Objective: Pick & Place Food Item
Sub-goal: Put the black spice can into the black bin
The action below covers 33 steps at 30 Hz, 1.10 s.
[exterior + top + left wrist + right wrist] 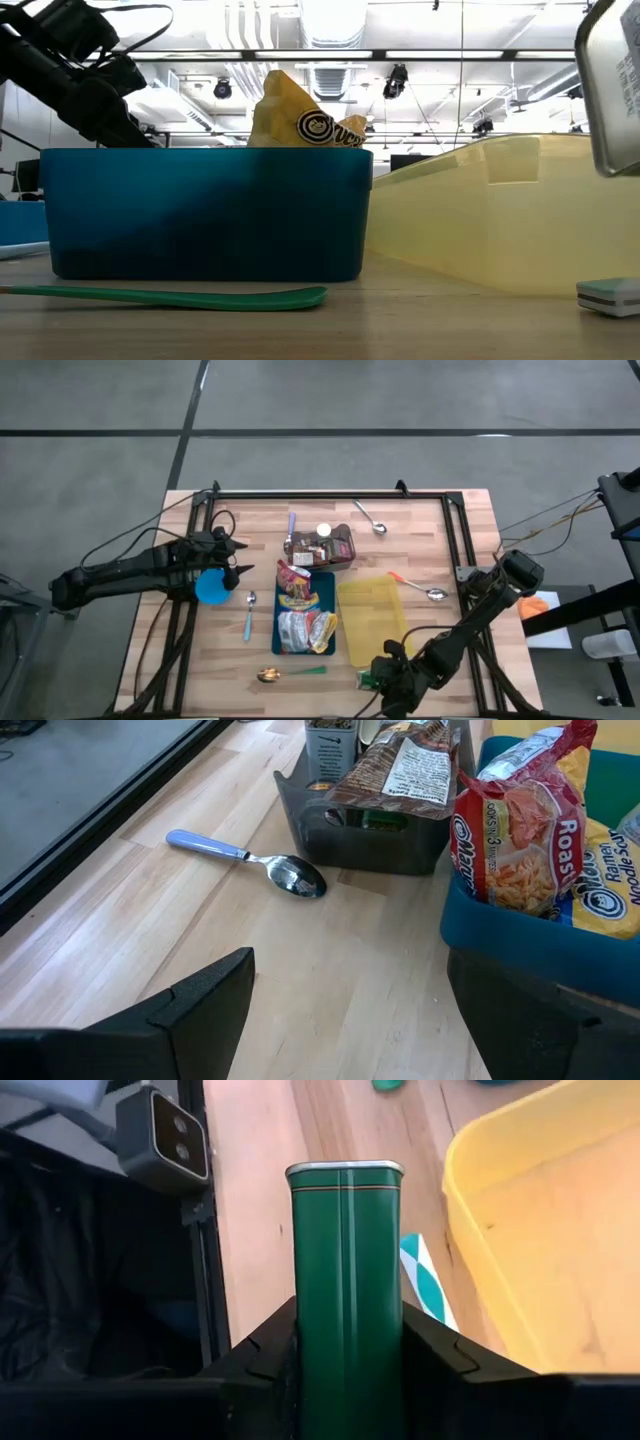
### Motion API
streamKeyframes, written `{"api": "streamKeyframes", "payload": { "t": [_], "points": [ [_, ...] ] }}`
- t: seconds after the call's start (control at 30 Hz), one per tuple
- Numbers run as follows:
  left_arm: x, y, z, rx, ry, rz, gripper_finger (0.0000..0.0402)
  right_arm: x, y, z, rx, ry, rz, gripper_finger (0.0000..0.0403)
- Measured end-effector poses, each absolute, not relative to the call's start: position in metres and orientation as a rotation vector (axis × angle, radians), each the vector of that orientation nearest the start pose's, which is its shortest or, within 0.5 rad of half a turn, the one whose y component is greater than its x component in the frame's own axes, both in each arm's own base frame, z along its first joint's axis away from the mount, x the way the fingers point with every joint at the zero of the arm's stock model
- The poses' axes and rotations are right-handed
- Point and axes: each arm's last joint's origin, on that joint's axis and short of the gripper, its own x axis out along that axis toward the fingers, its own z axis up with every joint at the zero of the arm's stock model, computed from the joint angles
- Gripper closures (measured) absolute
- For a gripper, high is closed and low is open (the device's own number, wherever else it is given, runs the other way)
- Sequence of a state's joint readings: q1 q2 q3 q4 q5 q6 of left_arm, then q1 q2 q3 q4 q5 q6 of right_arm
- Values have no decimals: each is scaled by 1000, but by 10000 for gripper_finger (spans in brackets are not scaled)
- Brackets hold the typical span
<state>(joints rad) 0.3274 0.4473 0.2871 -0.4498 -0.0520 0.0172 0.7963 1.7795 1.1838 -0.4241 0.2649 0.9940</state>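
My right gripper [383, 678] is shut on a flat green tin [348, 1270] at the table's near edge, beside the near left corner of the yellow tray [372, 622]. In the low view the tin [612, 90] shows at the upper right, above the table. A small teal-and-white packet [424, 1280] lies flat on the wood under it. My left gripper [245, 570] waits open at the left, above the wood beside the blue cup [211, 586]; nothing is between its fingers [200, 1000]. My right gripper pinches the green tin by its two broad faces between the two fingers. The tin's lidded end [345, 1170] sticks out past the fingertips, along the fingers. The fingers slant down toward the left. The tin is lifted clear of the table.
A blue bin [325, 582] with noodle packets stands mid-table, and a dark bin [320, 548] of food stands behind it. Spoons lie about: a blue-handled one [250, 860], a green-handled one [290, 674], and others at the far right [372, 520]. A black frame [330, 493] borders the table.
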Motion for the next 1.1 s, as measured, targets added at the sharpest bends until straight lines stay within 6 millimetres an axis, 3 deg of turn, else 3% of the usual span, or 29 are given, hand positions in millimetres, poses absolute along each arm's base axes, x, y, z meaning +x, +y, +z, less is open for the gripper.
{"api": "streamKeyframes", "payload": {
  "t": [0.53, 1.1],
  "points": [
    [106, 38, 182, -68, 611, 362, 66, 266, 246, 238, 52, 938, -103, 280],
    [106, 38, 182, -68, 611, 362, 66, 284, 200, 243, -189, 886, -345, 278]
  ]
}}
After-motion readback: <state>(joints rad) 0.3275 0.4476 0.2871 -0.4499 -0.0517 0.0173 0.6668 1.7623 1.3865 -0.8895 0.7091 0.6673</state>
